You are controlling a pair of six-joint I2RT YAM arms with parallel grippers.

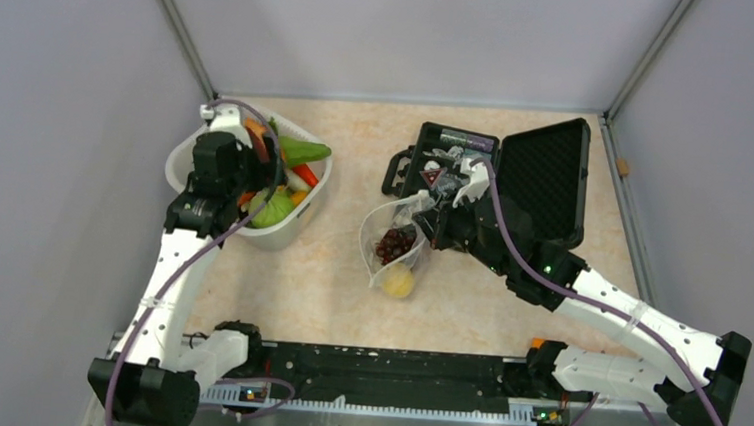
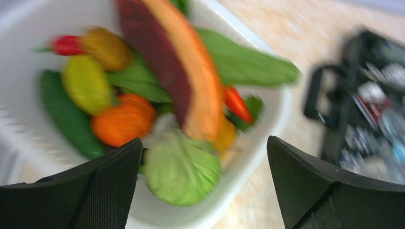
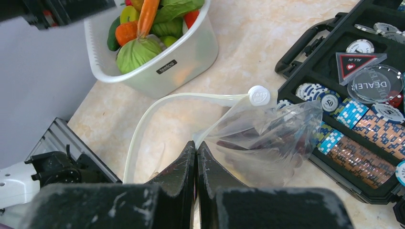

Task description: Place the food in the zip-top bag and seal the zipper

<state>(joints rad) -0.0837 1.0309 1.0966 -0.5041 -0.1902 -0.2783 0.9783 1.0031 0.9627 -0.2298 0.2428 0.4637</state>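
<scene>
The clear zip-top bag point(image 1: 388, 236) hangs over mid-table with its mouth held open; dark grapes point(image 1: 394, 242) and a yellow lemon point(image 1: 397, 281) show inside it. My right gripper point(image 3: 197, 144) is shut on the bag's point(image 3: 267, 138) mouth edge. The whitish zipper point(image 3: 167, 98) arcs open to a round white slider point(image 3: 259, 95). My left gripper point(image 2: 204, 140) is open and empty just above the white basket point(image 2: 267, 143), over a green cabbage point(image 2: 181, 167). An orange tangerine point(image 2: 122, 121), a cucumber point(image 2: 67, 119), a red pepper point(image 2: 236, 102) and green leaves point(image 2: 239, 62) also fill the basket. The left wrist view is blurred.
The basket point(image 1: 304, 218) stands at the far left. An open black hard case point(image 1: 546, 175) of poker chips and trinkets point(image 3: 353, 95) sits right behind the bag. Grey walls close in the table. A black rail point(image 1: 392, 364) runs along the near edge.
</scene>
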